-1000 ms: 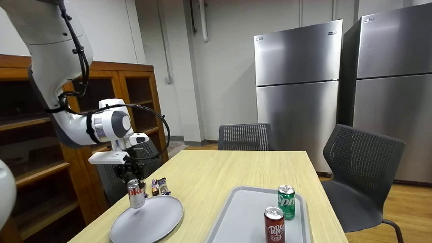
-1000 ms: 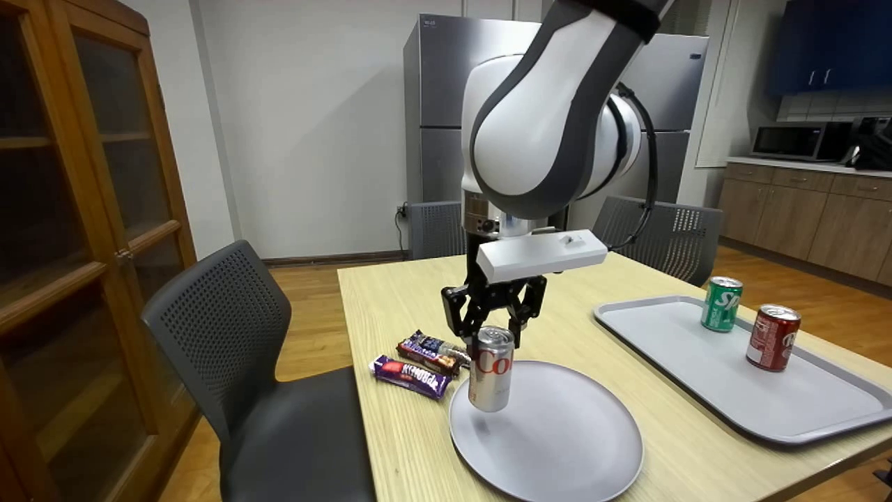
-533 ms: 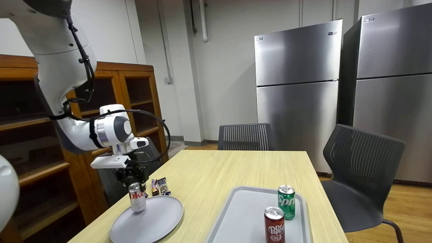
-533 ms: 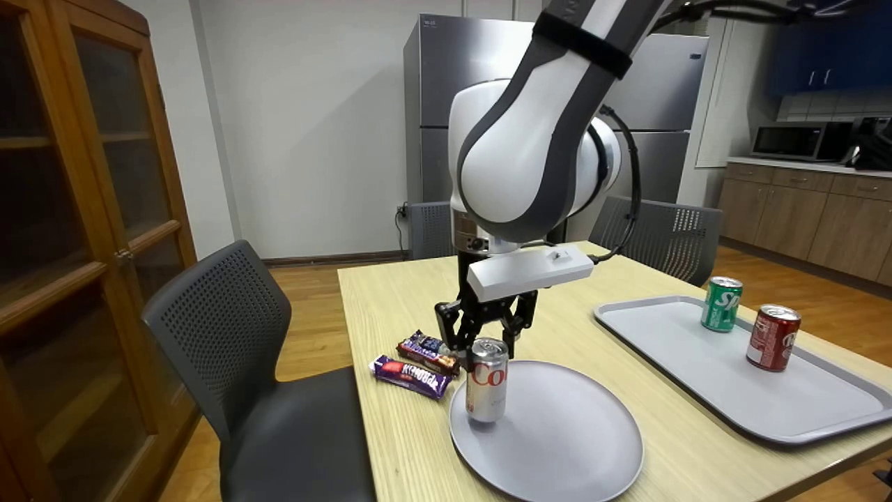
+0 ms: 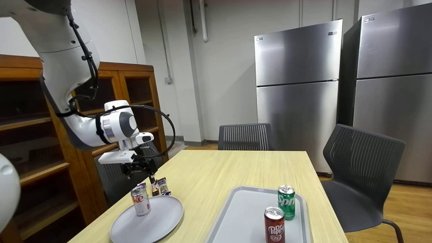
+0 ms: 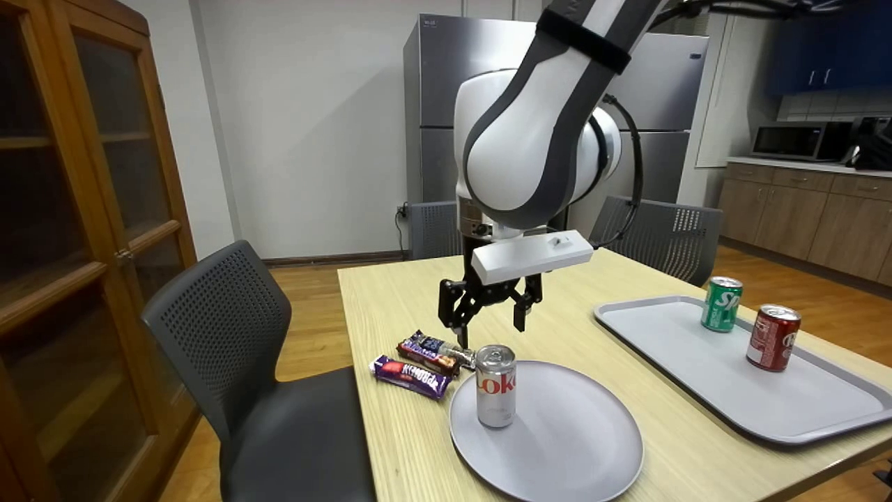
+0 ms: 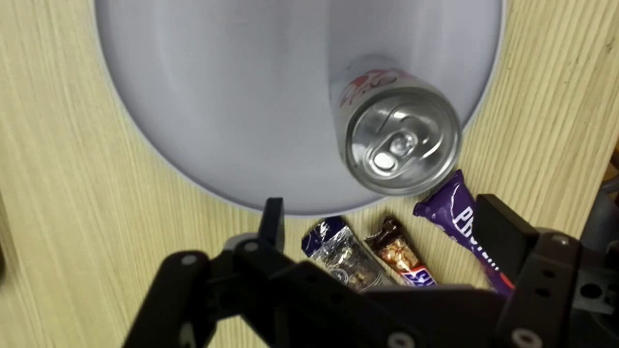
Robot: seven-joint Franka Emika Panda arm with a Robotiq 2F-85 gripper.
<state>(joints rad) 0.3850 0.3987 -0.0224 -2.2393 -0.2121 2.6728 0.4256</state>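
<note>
Hovering over the worktop (image 6: 411,446) with the tool (image 6: 491,332) spread wide, clear of the silver can (image 6: 496,390) standing on the gray plate (image 6: 568,432), near three snack bars (image 6: 426,358).

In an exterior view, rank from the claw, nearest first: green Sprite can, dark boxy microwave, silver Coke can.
1. Silver Coke can: on the round gray plate, near the open claw.
2. Green Sprite can: on the gray rectangular tray.
3. Dark boxy microwave: background, right.

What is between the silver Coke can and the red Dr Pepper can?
Part of the gray plate, then a strip of wooden table, then part of the gray tray, as both exterior views show.
</note>
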